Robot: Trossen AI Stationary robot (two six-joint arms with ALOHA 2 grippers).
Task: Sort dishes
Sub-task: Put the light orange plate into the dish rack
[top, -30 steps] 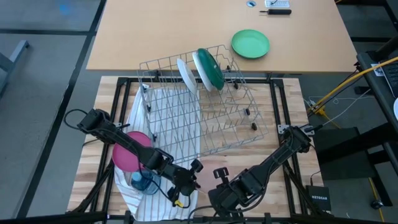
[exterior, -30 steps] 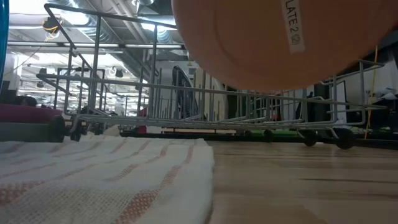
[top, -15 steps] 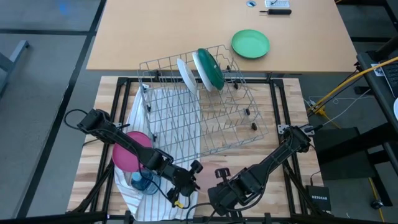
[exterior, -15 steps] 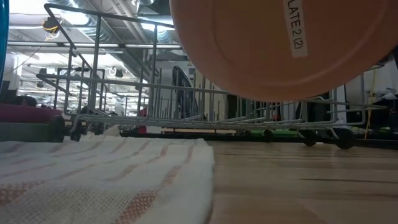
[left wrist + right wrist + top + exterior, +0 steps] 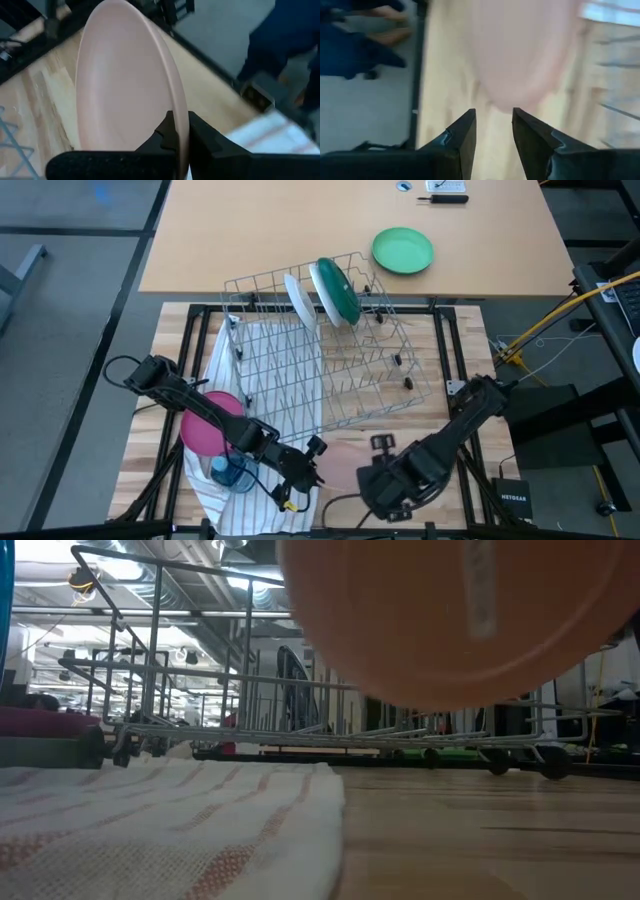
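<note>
My left hand (image 5: pixel 178 131) pinches the pink plate (image 5: pixel 125 80) by its rim; right hand (image 5: pixel 493 131) spread, empty. Handover done; next, slot it into the rack (image 5: pixel 330 370).

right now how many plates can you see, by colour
pale pink plate, clamped by the left gripper: 1
magenta plate: 1
white plates in the wire rack: 2
dark green plate in the rack: 1
grass-green plate on the far table: 1
total: 6
</note>
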